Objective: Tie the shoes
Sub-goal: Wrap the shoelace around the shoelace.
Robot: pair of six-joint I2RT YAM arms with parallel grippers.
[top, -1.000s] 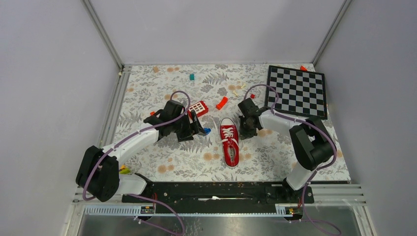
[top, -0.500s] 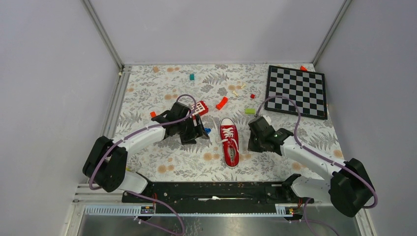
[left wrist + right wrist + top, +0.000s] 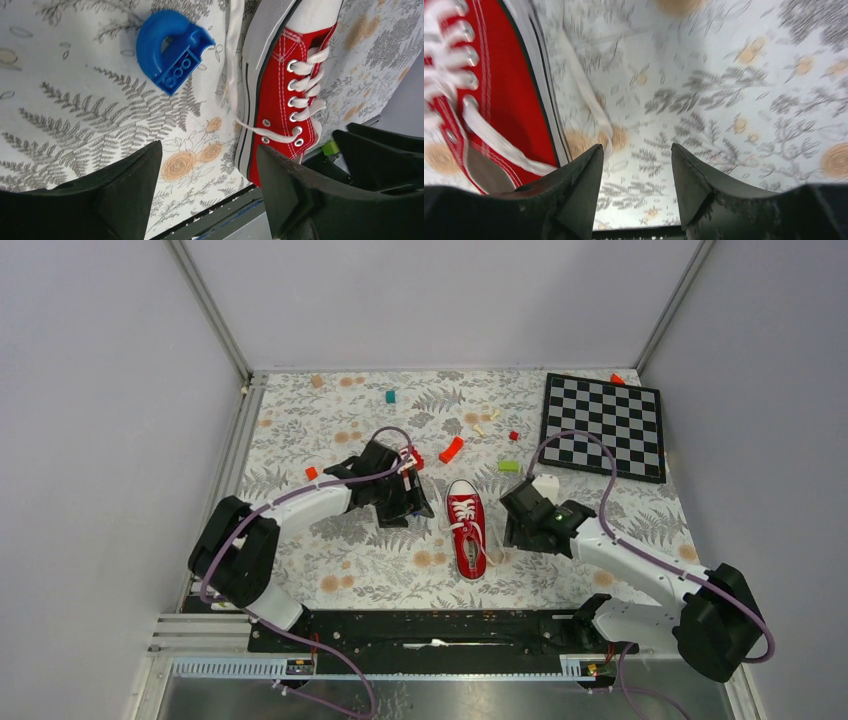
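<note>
Floral table [image 3: 350, 570], red sneaker [image 3: 467, 525] untied; left gripper [image 3: 209, 155], right gripper [image 3: 635, 149] open

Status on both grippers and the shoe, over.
Left fingers open, empty, beside sneaker. Right fingers open, empty, opposite side. Laces untied, ends loose either side. Blue piece close by left-side lace.

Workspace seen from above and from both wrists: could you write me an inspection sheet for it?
Surface: floral cloth, lying flat.
Job's things: red sneaker upright, toe pointing away from the arms; laces untied, trailing on the cloth on both sides.
Clutter: chessboard, blue piece, orange piece, green block, teal block.
Grippers: left gripper and right gripper open, empty, flanking the sneaker.
Cables: purple cable along each arm.
Surroundings: grey walls, black rail.
</note>
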